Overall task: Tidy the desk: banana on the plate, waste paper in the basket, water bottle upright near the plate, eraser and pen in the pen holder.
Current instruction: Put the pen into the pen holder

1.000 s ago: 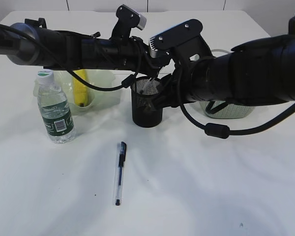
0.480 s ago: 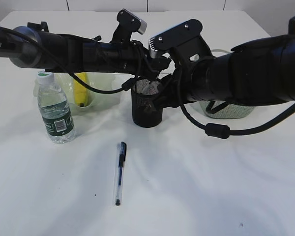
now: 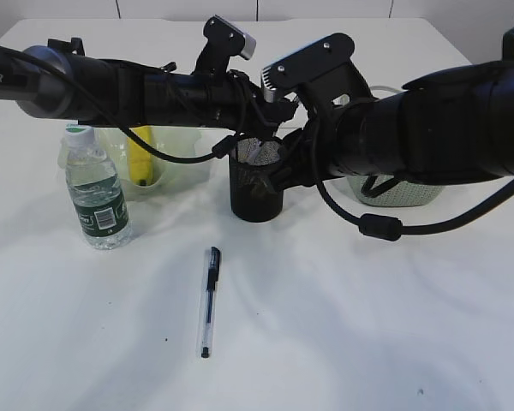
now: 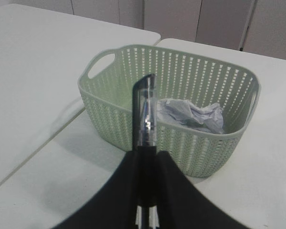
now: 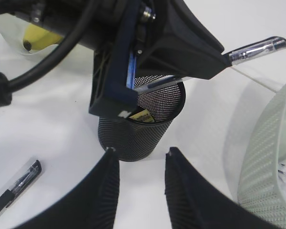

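Pen (image 4: 145, 114) pinched between left gripper (image 4: 145, 157) jaws above pen holder (image 5: 140, 121), right gripper (image 5: 138, 160) half open and empty; second pen (image 3: 208, 301) left on desk (image 3: 368, 325).

Not much here apart from the job stuff. Just a pale back wall (image 3: 188, 8) running across the top of the exterior view, cut by thin dark vertical seams (image 3: 256, 8) – three or so, spaced well apart. Well away from that back wall, down at the near edge, a tiny dark speck (image 3: 420, 392) off to the right, and another small speck (image 3: 165, 340) further left, a bit nearer the wall. Over in the left wrist view, some grey panels (image 4: 171, 19) with upright joins – can't tell how those sit against the back wall.
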